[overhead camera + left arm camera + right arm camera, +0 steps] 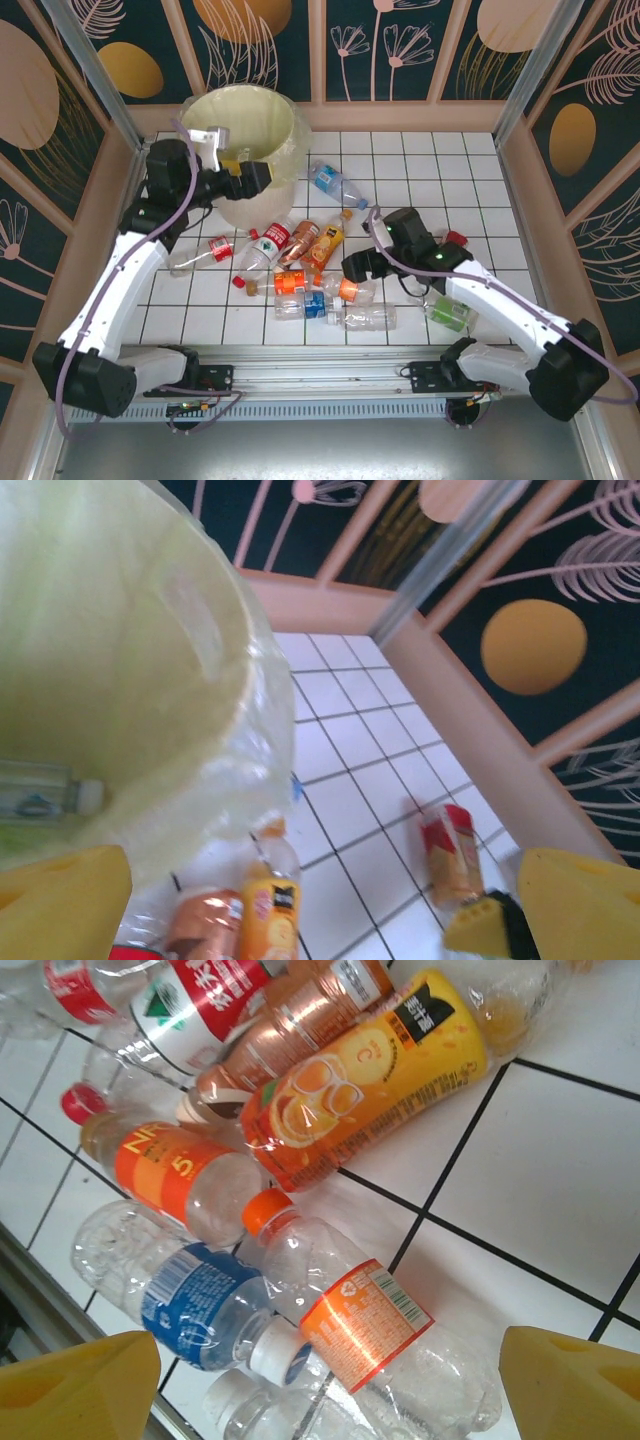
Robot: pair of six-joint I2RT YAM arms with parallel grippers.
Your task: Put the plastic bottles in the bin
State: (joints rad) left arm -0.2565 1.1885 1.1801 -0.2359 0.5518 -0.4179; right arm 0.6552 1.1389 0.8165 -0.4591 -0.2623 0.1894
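Left pincer (258,178), fingers spread and empty, was held over the bin (296,125) at upper left, one bottle (38,790) seen inside. Most plastic bottles (312,262) were left scattered mid-frame on the desk (440,170), the right pincer (350,268) poised above them, likewise spread.

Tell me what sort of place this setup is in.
Probably a staged robot test booth rather than a real room: a white tiled tabletop boxed in by leaf-patterned wall panels, with plastic bottles strewn beside a lined bin.
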